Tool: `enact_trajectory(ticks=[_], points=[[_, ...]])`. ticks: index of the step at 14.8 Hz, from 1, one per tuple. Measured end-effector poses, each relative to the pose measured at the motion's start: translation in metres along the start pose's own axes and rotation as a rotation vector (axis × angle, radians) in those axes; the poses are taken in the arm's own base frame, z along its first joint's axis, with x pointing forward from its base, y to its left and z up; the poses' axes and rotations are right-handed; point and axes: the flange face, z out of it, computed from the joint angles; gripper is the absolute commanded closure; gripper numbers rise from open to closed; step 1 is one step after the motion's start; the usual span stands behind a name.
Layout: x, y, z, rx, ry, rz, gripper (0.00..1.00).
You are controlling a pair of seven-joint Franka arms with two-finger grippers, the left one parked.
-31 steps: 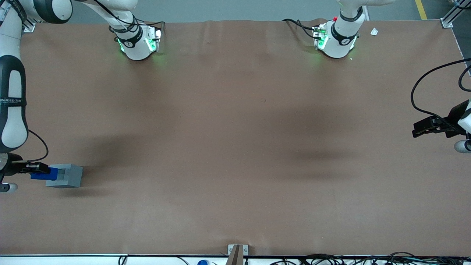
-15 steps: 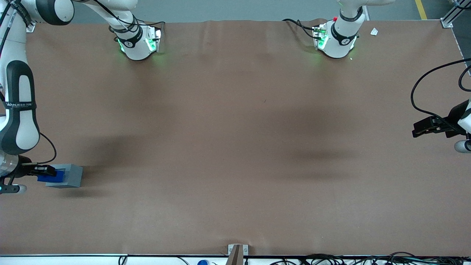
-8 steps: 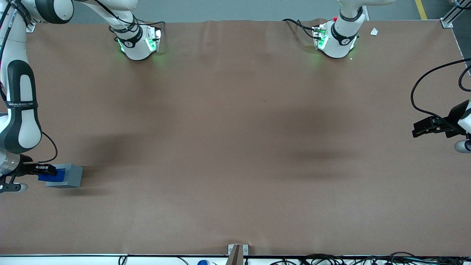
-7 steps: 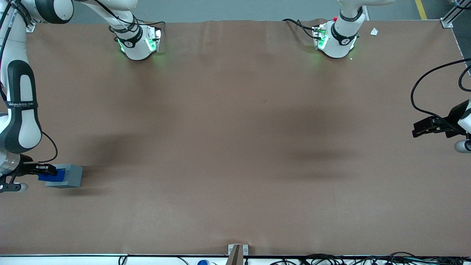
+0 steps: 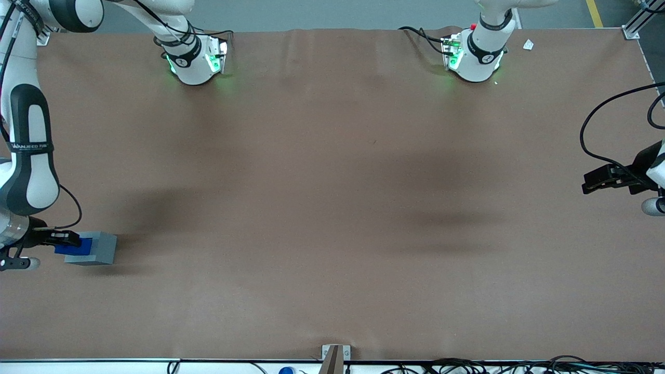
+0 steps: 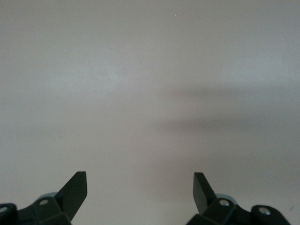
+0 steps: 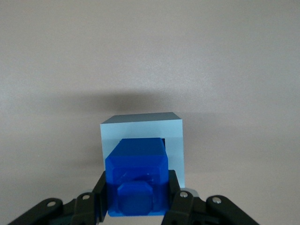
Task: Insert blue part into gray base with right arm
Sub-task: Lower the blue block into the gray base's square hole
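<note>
- A wide brown counter (image 5: 332, 208) fills my front view, and everything I am working with sits at the working arm's end of it, nearer the front camera than the arm bases.
- The right arm (image 5: 28, 156) reaches down from above that end. Its forearm runs steeply toward the counter and the wrist turns the pincer (image 5: 66, 240) so that it points straight down.
- The gray base (image 5: 98, 248) rests on the counter directly ahead of the pincer, square hole upward. It looks like a stiff, thick-walled plastic block that I judge light enough to slide if nudged.
- The pincer is closed on the blue part (image 7: 137, 180), one finger (image 7: 99, 192) against each flat side. It holds the part over the base's opening, which shows just ahead of the fingertips in the wrist view; I cannot tell how deep the part sits.
- The blue part reads as rigid, smooth and light. I judge its flat side faces the right place to grip, since the stepped top offers little purchase and smooth plastic could slip under a skewed push.
</note>
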Motion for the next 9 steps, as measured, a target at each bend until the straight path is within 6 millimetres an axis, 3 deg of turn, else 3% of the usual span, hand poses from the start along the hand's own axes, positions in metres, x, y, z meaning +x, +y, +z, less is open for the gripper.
enact_trajectory(ticks=[9], points=[[-0.0031,0.0002,0.0013,0.002,-0.006,0.000,0.97]])
